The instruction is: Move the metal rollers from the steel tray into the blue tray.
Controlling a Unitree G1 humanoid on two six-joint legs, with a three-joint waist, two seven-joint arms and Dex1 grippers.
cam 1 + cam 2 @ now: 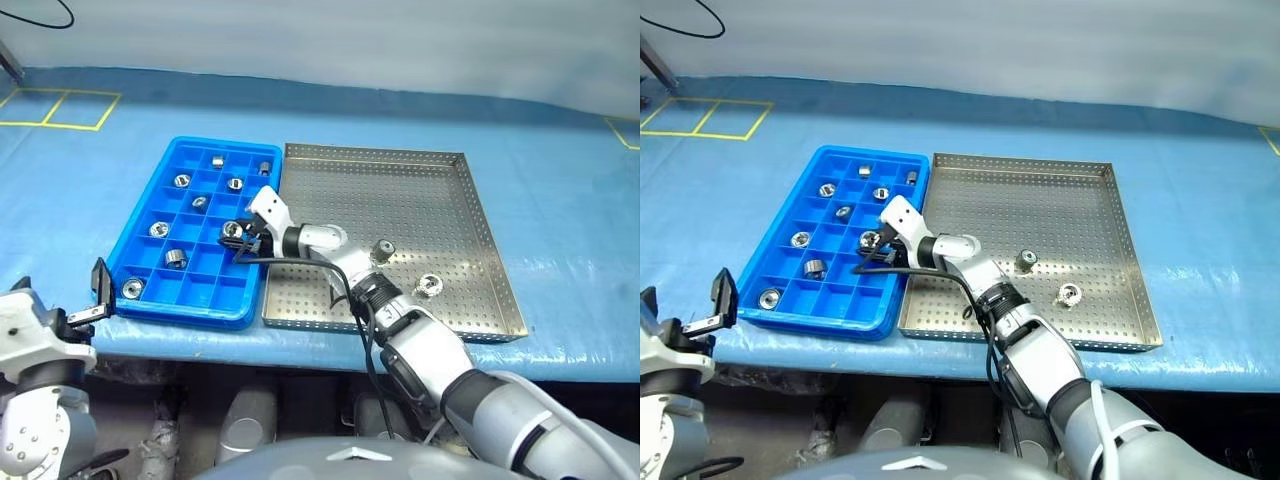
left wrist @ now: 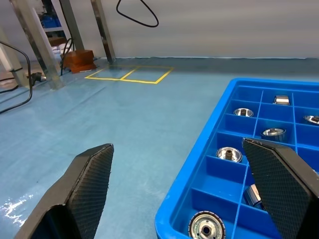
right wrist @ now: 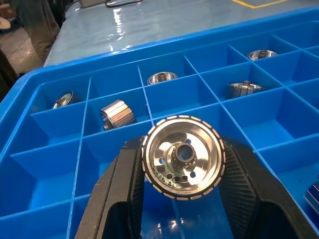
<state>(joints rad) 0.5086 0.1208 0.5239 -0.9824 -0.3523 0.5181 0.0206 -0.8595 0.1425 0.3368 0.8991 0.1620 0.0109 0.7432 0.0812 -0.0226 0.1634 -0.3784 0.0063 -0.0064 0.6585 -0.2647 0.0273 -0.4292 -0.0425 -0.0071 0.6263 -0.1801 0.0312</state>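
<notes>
1 shiny silver metal roller [image 3: 183, 156] is being held between the 2 black fingers of the right gripper [image 1: 240, 240], above the right-hand columns of the bright blue plastic compartment tray [image 1: 140, 235], near its edge beside the steel tray. 8 more rollers are being carried in separate blue compartments, e.g. [image 1: 182, 180]. 2 rollers [image 1: 384, 250] [image 1: 429, 285] are being left on the perforated silver steel tray [image 1: 400, 190], just right of the blue tray, both on the blue-covered bench [image 1: 560, 200]. The left gripper [image 1: 98, 296] is being held off the blue tray's near left corner, its fingers [image 2: 87, 186] spread wide with nothing between them.
</notes>
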